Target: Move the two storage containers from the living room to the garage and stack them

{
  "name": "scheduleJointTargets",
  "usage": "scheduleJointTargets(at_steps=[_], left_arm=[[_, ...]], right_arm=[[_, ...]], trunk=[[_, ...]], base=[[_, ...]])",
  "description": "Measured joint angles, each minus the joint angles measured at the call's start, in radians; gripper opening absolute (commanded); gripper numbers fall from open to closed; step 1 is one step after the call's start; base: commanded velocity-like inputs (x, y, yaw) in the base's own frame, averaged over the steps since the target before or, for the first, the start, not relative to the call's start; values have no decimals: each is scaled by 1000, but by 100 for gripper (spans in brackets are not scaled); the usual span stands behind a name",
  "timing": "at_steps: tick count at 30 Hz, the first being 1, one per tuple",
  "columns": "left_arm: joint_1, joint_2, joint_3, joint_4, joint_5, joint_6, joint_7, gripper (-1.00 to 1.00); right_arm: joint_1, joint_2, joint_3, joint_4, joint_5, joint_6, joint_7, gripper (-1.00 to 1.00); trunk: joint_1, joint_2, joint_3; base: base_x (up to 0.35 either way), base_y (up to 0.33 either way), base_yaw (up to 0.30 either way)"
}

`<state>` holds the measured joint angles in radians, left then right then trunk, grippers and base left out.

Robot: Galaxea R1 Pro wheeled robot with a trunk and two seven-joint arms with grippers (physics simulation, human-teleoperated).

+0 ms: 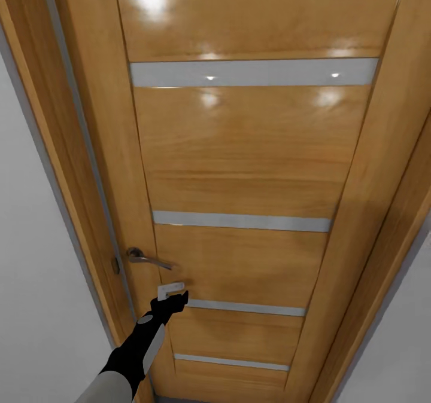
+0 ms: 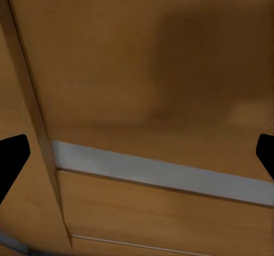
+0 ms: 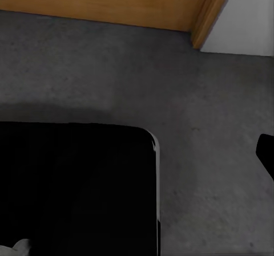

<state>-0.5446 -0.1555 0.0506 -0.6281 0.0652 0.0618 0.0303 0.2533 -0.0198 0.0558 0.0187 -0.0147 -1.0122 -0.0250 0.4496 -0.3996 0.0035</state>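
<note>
The two storage containers are out of view. I face a glossy wood-panelled door (image 1: 251, 152) with grey horizontal strips, very close. My left arm reaches up to it, and the left gripper (image 1: 172, 294) is at the door's face just below the metal lever handle (image 1: 146, 259). In the left wrist view its black fingertips (image 2: 12, 156) stand wide apart against the panel, open and holding nothing. The right wrist view looks down on the dark grey concrete floor (image 3: 211, 96). There one black fingertip (image 3: 266, 152) of the right gripper sits far out at the edge, with nothing held.
White walls (image 1: 36, 271) flank the wooden door frame (image 1: 72, 152) on both sides. In the right wrist view my black base (image 3: 74, 187) covers part of the floor, with the door's lower edge (image 3: 114, 5) and a frame post (image 3: 208, 16) beyond it.
</note>
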Motion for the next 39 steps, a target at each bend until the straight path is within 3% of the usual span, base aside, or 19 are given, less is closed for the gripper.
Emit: scheduleJointTargets(at_steps=[21, 31, 39], left_arm=[[0, 0, 0, 0, 1, 0, -1, 100], [0, 0, 1, 2, -3, 2, 2, 100], [0, 0, -1, 3, 1, 1, -1, 100]], right_arm=[[0, 0, 0, 0, 0, 0, 0, 100], [0, 0, 0, 0, 0, 0, 0, 100], [0, 0, 0, 0, 0, 0, 0, 100]], trunk=[[0, 0, 0], [-1, 0, 4], [0, 0, 6]], base=[[202, 9, -3], [135, 46, -203], [83, 16, -38]])
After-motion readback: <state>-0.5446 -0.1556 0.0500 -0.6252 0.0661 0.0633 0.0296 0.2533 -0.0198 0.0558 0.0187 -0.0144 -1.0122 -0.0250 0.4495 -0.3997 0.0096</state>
